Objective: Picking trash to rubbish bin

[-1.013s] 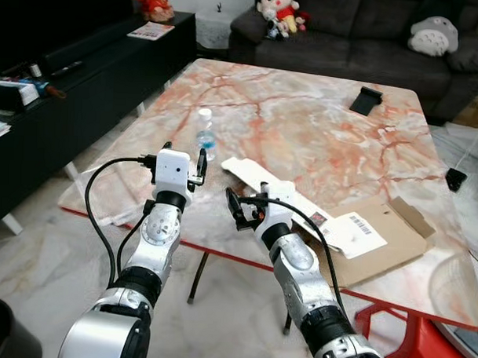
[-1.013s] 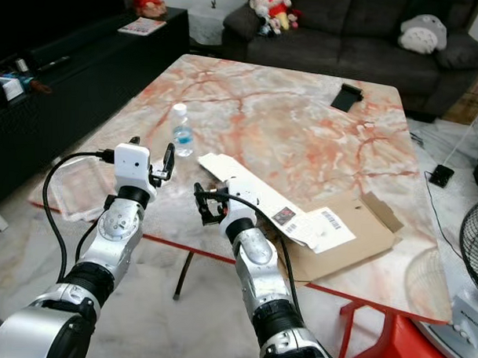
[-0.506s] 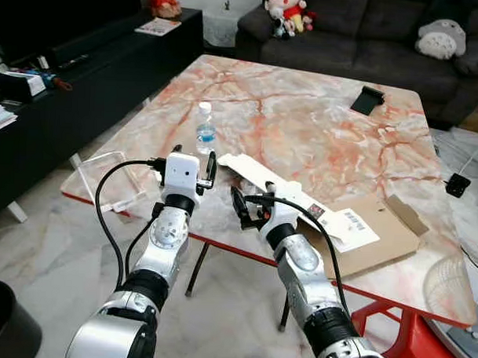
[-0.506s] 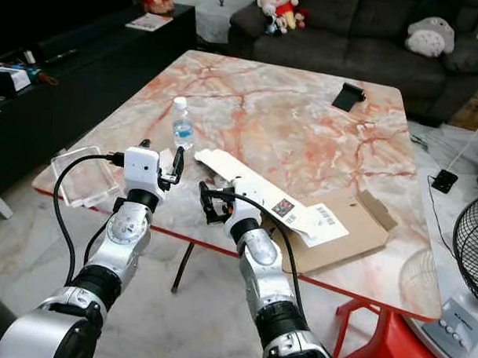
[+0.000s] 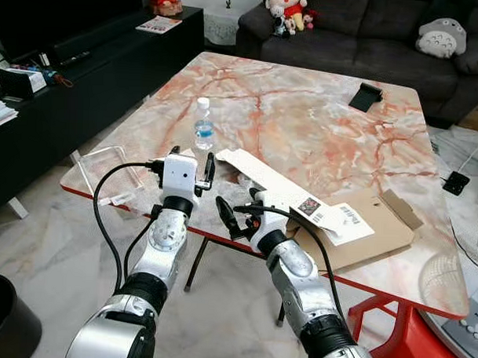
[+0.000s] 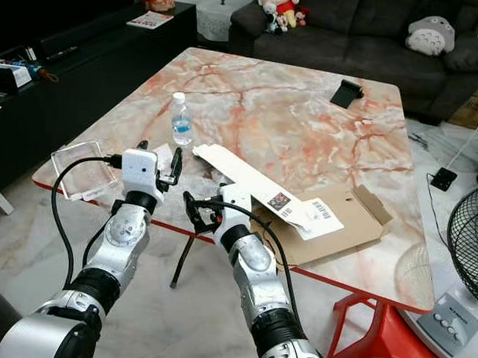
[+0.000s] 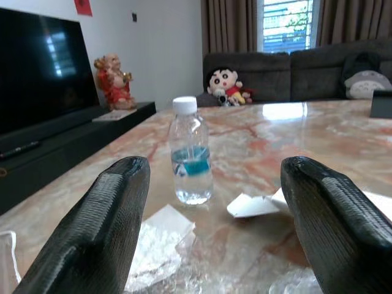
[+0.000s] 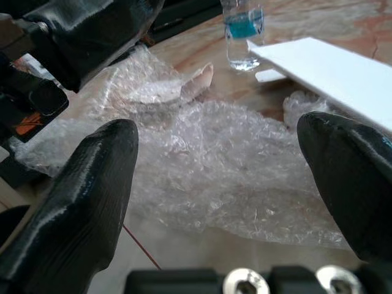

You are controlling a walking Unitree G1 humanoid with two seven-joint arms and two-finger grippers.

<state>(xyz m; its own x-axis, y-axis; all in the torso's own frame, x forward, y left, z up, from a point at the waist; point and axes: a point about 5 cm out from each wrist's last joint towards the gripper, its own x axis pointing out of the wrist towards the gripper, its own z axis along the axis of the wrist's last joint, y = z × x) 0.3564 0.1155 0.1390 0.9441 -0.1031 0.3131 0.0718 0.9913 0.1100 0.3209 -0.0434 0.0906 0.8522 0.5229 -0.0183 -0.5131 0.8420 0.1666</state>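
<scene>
nearest, both the left gripper (image 5: 189, 158) and right gripper (image 5: 239, 217) are being held spread wide at the table (image 5: 304, 118) edge. crumpled bubble wrap (image 8: 202, 165) is lying just ahead of them, and farther off a water bottle (image 5: 203, 124) is standing upright.

Glossy marble table (image 5: 304, 118), crinkled clear plastic wrap (image 8: 202, 165), matt cardboard (image 5: 378, 231).

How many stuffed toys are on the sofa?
At least 3: a doll in a red shirt and a small grey-and-white toy at the sofa's left end, and a grey toy further right. More could sit beyond the picture's edge.
</scene>
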